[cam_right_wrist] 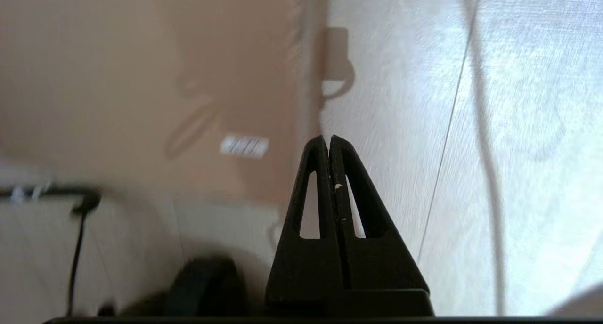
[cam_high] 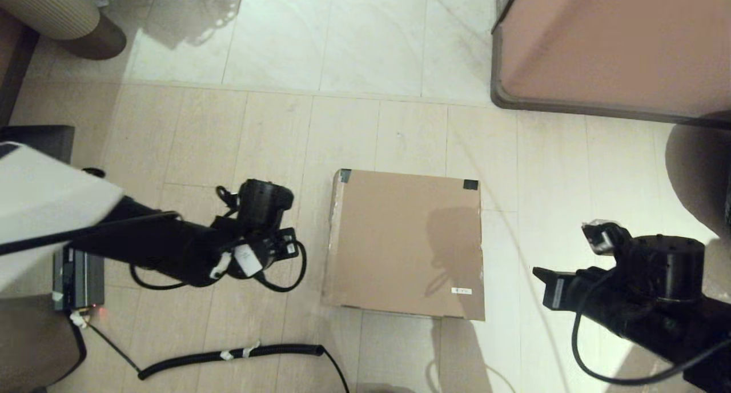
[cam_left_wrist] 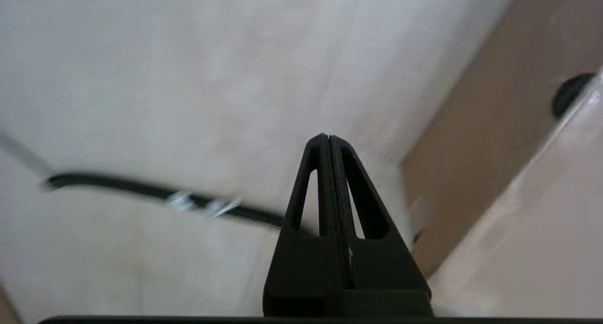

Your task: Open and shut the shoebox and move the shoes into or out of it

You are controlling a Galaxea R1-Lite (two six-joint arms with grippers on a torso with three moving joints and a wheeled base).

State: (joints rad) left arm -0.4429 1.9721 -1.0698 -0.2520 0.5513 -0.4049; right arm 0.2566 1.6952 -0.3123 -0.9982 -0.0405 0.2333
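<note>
Squarely flat, lid-down shoebox (cam_high: 404,245), taped corners (cam_high: 470,184) facing away from robot.

Plain brown square cardboard shoebox (cam_high: 403,244): uniform tan lid, black tape bits at its two far corners, and a small white rectangular label (cam_high: 461,291) with dark printed stripes. Pale beige tiled floor (cam_high: 205,147): faint wood-like grain, thin darker grout lines; the far tiles are whiter and marbled. Black coiled cable (cam_high: 240,354): white tape wraps. Large pinkish-brown furniture panel (cam_high: 617,39): dark grey-brown edge. Left gripper (cam_left_wrist: 328,140) and right gripper (cam_right_wrist: 328,140): matte black fingers. Left arm (cam_high: 51,204): white shell over black links.
</note>
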